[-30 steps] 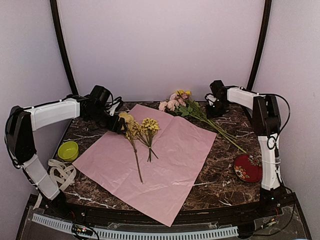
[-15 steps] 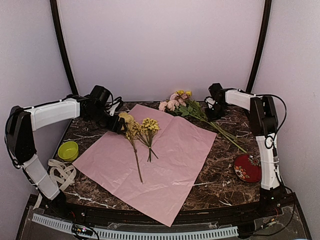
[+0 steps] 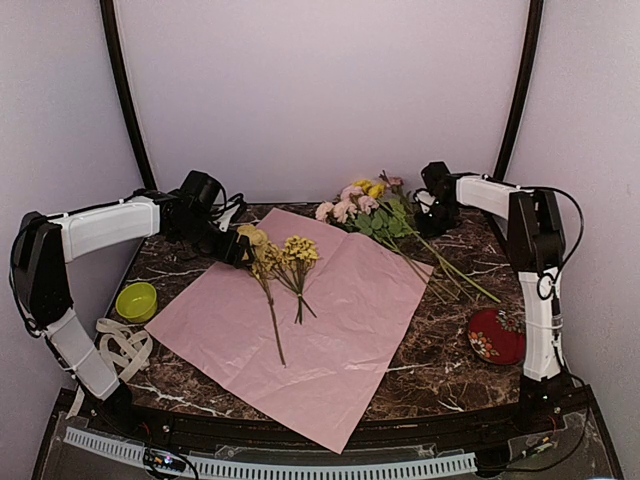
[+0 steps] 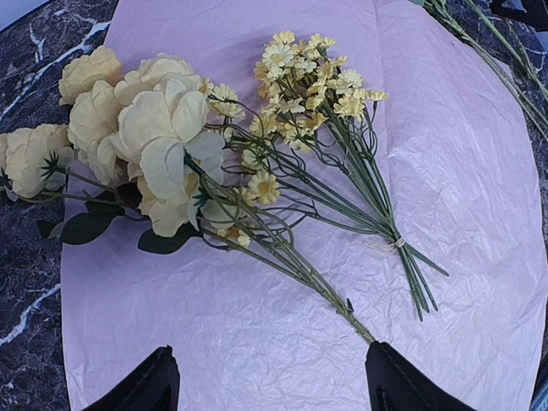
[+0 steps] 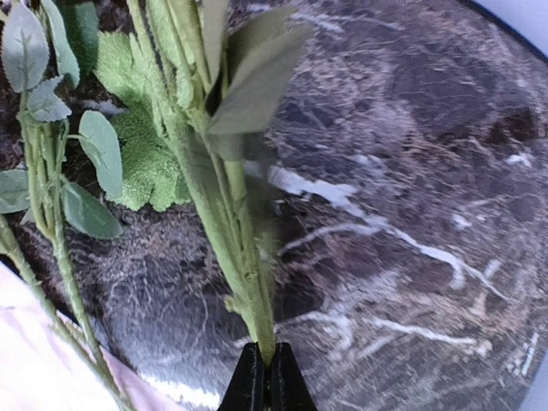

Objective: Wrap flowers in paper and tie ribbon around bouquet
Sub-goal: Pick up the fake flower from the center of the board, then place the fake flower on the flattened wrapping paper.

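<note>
Right claw (image 5: 264,382) is clenched on the green stems of the pink-and-yellow flowers (image 3: 362,197), which lie off the paper (image 3: 330,320) past its far right edge, blooms at 9 o'clock of the grip and stem ends trailing to 5 o'clock; the sheet, carrying two yellow bunches (image 3: 278,255), lies toward 8 o'clock, so I judge the carry falls to this nearer arm. Left claw (image 4: 267,392) hangs spread above those bunches, grasping nothing. Green bowl (image 3: 136,300) and red dish (image 3: 497,337) appear to hold nothing; the ribbon (image 3: 122,346) lies loose beside the bowl.

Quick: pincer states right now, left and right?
Left pincer: open, holding nothing.
Right pincer: closed on a flower stem.
</note>
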`<action>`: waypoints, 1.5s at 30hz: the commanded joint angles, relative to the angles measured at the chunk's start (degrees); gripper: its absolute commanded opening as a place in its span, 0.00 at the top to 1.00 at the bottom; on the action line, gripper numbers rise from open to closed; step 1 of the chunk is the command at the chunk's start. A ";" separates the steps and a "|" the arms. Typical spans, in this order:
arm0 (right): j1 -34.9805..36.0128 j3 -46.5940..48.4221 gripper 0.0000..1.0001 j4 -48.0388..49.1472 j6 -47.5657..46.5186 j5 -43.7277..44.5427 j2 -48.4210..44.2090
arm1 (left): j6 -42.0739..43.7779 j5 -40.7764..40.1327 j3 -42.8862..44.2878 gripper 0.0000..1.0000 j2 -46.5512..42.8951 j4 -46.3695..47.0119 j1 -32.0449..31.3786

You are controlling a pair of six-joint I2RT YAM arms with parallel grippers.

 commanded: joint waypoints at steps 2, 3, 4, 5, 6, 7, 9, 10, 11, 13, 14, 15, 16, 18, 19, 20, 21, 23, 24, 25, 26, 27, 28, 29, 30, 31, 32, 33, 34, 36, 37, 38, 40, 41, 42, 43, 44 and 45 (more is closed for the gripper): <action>-0.47 -3.08 1.00 2.49 -0.11 5.37 -8.02 | 0.47 0.74 1.16 0.23 -0.03 -1.12 0.27; -0.42 -3.65 1.00 2.65 -0.02 5.82 -8.69 | 0.47 0.73 1.14 0.23 0.01 -1.16 0.23; -0.45 -4.25 0.99 2.69 0.15 6.21 -9.40 | 0.47 0.80 1.18 0.23 0.01 -1.15 0.27; -0.46 -4.78 0.99 2.70 0.32 6.44 -9.94 | 0.47 0.74 1.13 0.23 0.01 -1.13 0.23; -0.44 -5.39 0.99 2.75 0.64 6.77 -10.62 | 0.47 0.70 1.17 0.23 0.01 -1.15 0.27; -0.46 -5.97 1.00 2.74 0.99 7.12 -11.26 | 0.47 0.67 1.16 0.23 0.02 -1.17 0.28; -0.46 -7.02 1.00 2.98 1.73 7.29 -12.64 | 0.51 0.55 1.17 0.23 0.03 -1.22 0.27; -0.42 -7.52 1.00 3.22 2.09 7.19 -13.42 | 0.54 0.55 1.19 0.23 0.09 -1.18 0.30; -0.46 -8.02 1.00 3.58 2.46 6.79 -14.24 | 0.52 0.54 1.19 0.23 0.01 -1.21 0.27; -0.46 -8.59 1.00 4.35 3.44 4.86 -16.24 | 0.48 0.59 1.13 0.23 -0.02 -1.17 0.28; -0.46 -8.91 1.00 4.89 4.18 3.30 -17.46 | 0.47 0.56 1.16 0.23 -0.01 -1.19 0.29; -0.40 -9.60 1.00 5.80 5.13 0.86 -18.80 | 0.47 0.56 1.16 0.23 -0.02 -1.17 0.28; -0.42 -10.63 1.00 7.45 6.56 -2.50 -20.33 | 0.47 0.55 1.17 0.23 -0.04 -1.15 0.28; -0.25 -14.41 1.00 13.74 11.78 -12.07 -23.57 | 0.47 0.61 1.14 0.23 0.05 -1.14 0.27; 0.09 -17.42 1.00 18.40 15.84 -17.35 -25.36 | 0.47 0.61 1.18 0.23 0.05 -1.14 0.25; 1.00 -21.12 1.00 23.86 20.53 -22.27 -26.92 | 0.47 0.56 1.19 0.23 0.14 -1.12 0.26; 2.56 -24.60 1.00 29.64 25.07 -25.87 -28.68 | 0.47 0.59 1.19 0.23 0.25 -1.17 0.31; 7.54 -30.24 1.00 39.56 32.79 -27.16 -29.90 | 0.47 0.56 1.24 0.23 0.37 -1.20 0.28; 10.63 -31.15 1.00 42.40 34.56 -27.00 -29.44 | 0.47 0.58 1.26 0.23 0.35 -1.21 0.29; 13.22 -31.15 1.00 44.13 36.11 -26.79 -28.44 | 0.47 0.54 1.25 0.23 0.32 -1.30 0.26; 15.88 -30.87 1.00 45.89 37.76 -26.64 -27.28 | 0.47 0.42 1.27 0.23 0.33 -1.33 0.26; 18.70 -30.53 1.00 48.15 39.82 -26.93 -25.83 | 0.50 0.32 1.28 0.23 0.28 -1.41 0.33; 20.51 -30.35 1.00 50.57 41.75 -27.51 -24.30 | 0.51 0.30 1.28 0.23 0.16 -1.45 0.32; 22.08 -30.05 1.00 53.03 43.53 -27.80 -22.78 | 0.48 0.33 1.25 0.23 -0.05 -1.45 0.30; 23.64 -29.35 1.00 54.53 44.85 -27.89 -21.13 | 0.48 0.44 1.24 0.23 -0.12 -1.36 0.28; 25.04 -27.97 1.00 54.97 45.60 -28.05 -19.31 | 0.47 0.50 1.17 0.23 -0.28 -1.34 0.34; 26.37 -26.10 1.00 54.50 45.93 -28.68 -17.01 | 0.45 0.47 1.19 0.23 -0.41 -1.36 0.25; 27.57 -24.01 1.00 53.05 46.14 -29.75 -14.70 | 0.43 0.46 1.17 0.23 -0.59 -1.37 0.34; 28.52 -22.37 1.00 52.50 46.58 -30.60 -12.77 | 0.47 0.43 1.19 0.23 -0.67 -1.36 0.29; 30.09 -21.09 1.00 54.05 48.54 -31.76 -9.66 | 0.39 0.53 1.18 0.23 -0.81 -1.29 0.31; 30.58 -20.56 1.00 54.63 49.30 -32.12 -8.31 | 0.39 0.61 1.16 0.23 -0.94 -1.29 0.35; 30.88 -19.63 1.00 54.35 49.48 -32.15 -6.64 | 0.39 0.60 1.14 0.23 -0.98 -1.30 0.29; 31.08 -18.00 1.00 53.65 49.48 -32.15 -4.29 | 0.39 0.53 1.10 0.23 -1.15 -1.35 0.31; 31.09 -17.27 1.00 53.32 49.48 -32.15 -3.28 | 0.39 0.53 1.10 0.23 -1.23 -1.34 0.34; 31.10 -16.53 1.00 52.61 49.48 -32.15 -2.47 | 0.43 0.58 1.05 0.23 -1.26 -1.31 0.33; 31.09 -15.77 1.00 51.75 49.48 -32.15 -1.77 | 0.39 0.66 1.09 0.23 -1.34 -1.34 0.31; 31.17 -15.17 1.00 51.00 49.48 -32.15 -1.22 | 0.35 0.75 1.12 0.23 -1.41 -1.31 0.30; 31.13 -14.75 1.00 50.41 49.48 -32.15 -0.84 | 0.35 0.77 1.11 0.23 -1.40 -1.32 0.33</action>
